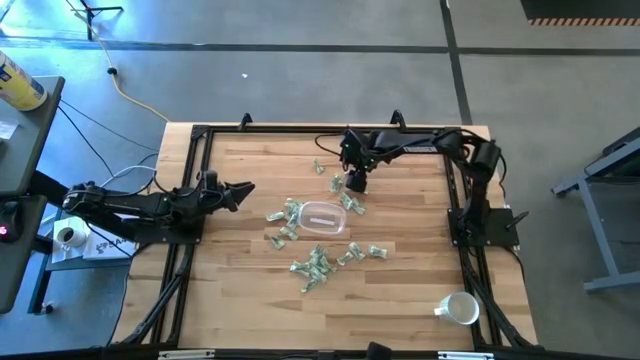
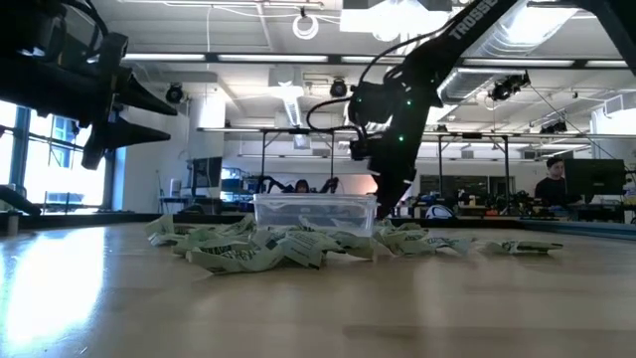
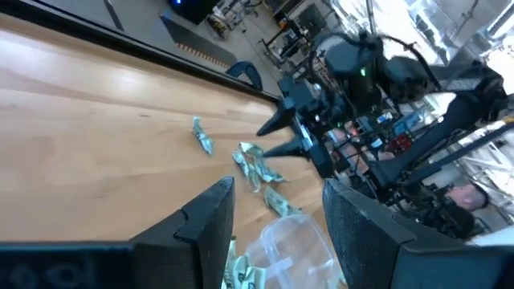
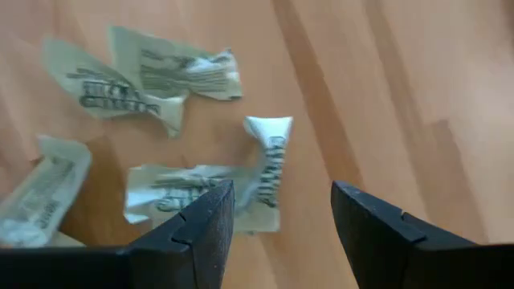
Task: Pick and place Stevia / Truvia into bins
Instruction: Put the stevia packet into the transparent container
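Green and white sweetener packets lie flat and scattered on the wooden table around a clear container, with clusters at its left, near side and far right. My right gripper hangs open, pointing down over the far-right cluster. In the right wrist view its fingers stand on either side of a twisted packet, with other packets beside it. My left gripper waits open near the table's left edge, raised, facing the container.
A white mug lies at the table's near right corner. Black frame rails run along the table's left and right edges. Bare wood lies between my left gripper and the packets. In the low view the container stands amid packets.
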`<state>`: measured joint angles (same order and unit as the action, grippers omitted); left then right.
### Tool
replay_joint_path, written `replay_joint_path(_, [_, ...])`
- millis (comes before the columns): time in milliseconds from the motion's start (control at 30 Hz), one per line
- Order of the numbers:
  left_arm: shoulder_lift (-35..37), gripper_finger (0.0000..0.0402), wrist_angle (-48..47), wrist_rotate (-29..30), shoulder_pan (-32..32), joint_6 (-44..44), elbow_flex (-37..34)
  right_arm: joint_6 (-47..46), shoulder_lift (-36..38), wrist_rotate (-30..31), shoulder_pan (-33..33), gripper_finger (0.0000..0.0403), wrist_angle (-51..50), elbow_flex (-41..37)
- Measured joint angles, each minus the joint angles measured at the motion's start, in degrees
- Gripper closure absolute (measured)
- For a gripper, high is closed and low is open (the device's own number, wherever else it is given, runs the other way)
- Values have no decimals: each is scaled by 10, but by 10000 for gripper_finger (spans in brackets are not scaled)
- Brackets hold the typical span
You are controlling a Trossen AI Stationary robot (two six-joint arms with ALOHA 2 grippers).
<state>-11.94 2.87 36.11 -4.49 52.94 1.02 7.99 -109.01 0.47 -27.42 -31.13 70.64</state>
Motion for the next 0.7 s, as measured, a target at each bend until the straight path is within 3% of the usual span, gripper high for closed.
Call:
replay_joint_path(333, [0,179,0,24,0,11,0,-27,-17,-13,-10,212,16,-7])
replay_joint_path(700, [0,179,0,24,0,13,0,-65,-22,-47,-26,320,28,-6])
